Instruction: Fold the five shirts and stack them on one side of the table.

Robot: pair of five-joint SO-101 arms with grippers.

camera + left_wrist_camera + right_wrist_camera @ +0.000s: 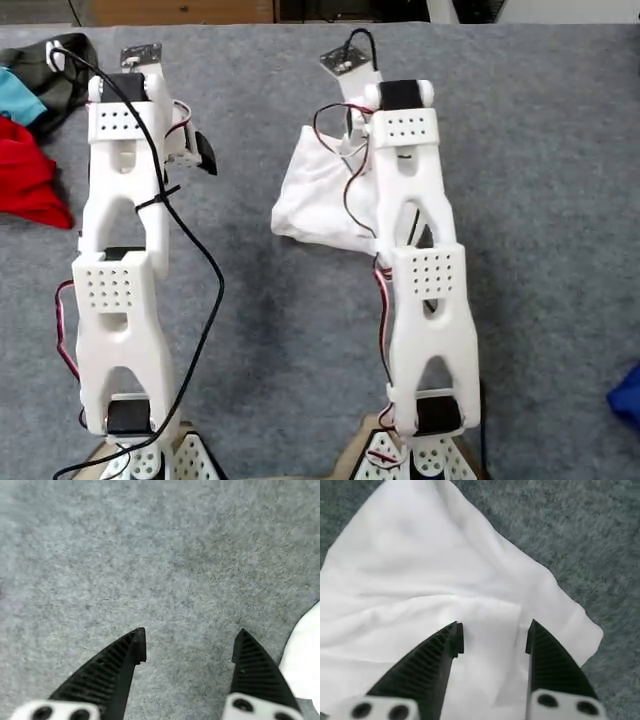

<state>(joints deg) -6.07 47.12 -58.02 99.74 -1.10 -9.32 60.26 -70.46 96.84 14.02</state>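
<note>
Seeing a white shirt [320, 200] bunched up mid-table, partly tucked under the right arm. Right above it, the right gripper [495, 625], jaws spread apart and gripping nothing, tips over a fold in the cloth. Can't tell whether touching or just hovering. Off to the side over bare grey table [540, 150], the left gripper [191, 632], jaws wide and empty too, with the shirt's edge just beside one finger. Over in the far left corner, a pile: a red shirt [25, 180], something teal [15, 95] and a dark garment [60, 70], all bundled together. Also a bit of blue cloth [628, 395] poking in at the right edge, well apart from everything else.
</note>
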